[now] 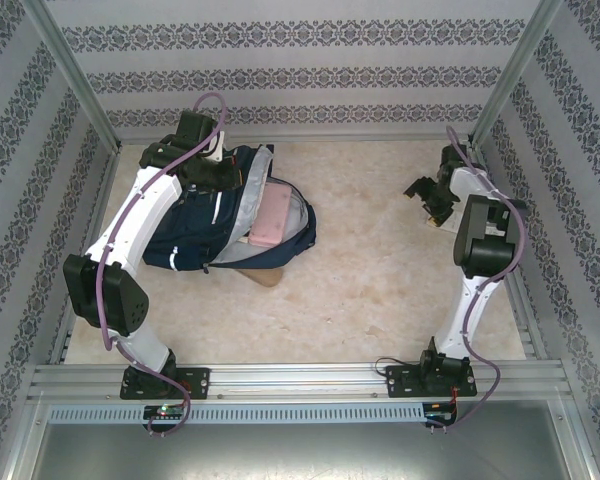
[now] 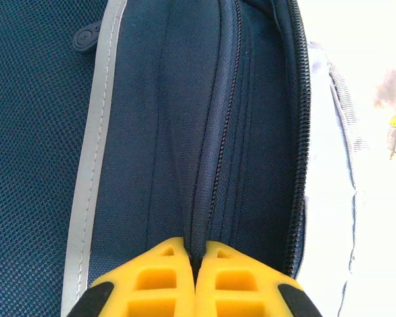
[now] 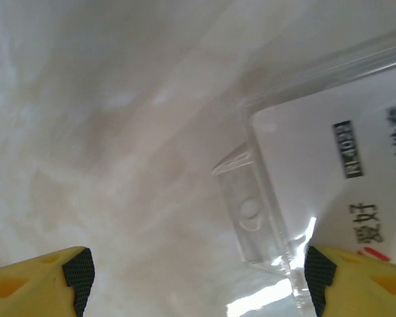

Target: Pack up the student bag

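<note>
Left gripper [image 2: 195,259] is clamping fully closed on a fold of the student bag [image 1: 195,240], which is lying unzipped on the far-left part of the table [image 1: 380,290], a pink item [image 1: 271,220] showing inside. Right gripper [image 3: 198,281] is hanging wide open, gripping nothing, over a clear plastic card sleeve [image 3: 317,145].

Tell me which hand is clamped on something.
The left hand: its yellow fingers pinch a fold of the student bag. The right hand hangs open above the table.
</note>
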{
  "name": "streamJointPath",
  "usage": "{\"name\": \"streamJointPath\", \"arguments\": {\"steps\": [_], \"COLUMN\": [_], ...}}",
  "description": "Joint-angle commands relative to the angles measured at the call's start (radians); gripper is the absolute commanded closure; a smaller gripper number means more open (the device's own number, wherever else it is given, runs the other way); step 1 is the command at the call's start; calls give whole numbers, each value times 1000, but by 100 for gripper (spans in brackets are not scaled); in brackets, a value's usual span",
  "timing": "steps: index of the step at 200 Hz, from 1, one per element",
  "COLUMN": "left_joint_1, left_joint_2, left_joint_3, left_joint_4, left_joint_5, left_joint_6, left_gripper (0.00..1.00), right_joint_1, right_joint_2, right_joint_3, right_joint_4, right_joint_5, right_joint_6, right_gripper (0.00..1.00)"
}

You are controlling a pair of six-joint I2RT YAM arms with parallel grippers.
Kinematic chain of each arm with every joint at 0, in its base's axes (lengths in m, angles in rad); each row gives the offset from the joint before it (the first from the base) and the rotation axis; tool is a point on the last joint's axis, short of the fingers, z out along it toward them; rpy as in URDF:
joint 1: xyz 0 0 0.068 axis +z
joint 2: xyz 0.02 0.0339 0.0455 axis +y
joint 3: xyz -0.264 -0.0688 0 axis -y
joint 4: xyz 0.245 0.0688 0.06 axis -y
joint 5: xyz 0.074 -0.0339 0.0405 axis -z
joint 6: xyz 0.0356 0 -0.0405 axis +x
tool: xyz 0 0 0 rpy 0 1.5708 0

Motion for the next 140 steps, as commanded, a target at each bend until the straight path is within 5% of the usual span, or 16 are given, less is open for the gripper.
{"name": "streamJointPath", "arguments": {"steps": [1,106,140], "left_joint_1": [12,12,-2], "left_joint_2": [-32,-6,-1], "left_joint_3": [-3,-21,2], "left_joint_4": [43,65,57], "left_joint_5": [19,30,30], "left_joint_6": [-15,-12,0], "left_gripper": [100,100,82], "right_joint_1": [64,594,658], "right_joint_2": [-25,-251,-427], "right_joint_3": [-50,-353,-420], "right_joint_4": [-29,24,-13], "right_joint_5": [-76,-86,57], "right_joint_6": [-2,56,22], "right_gripper": [15,15,15]}}
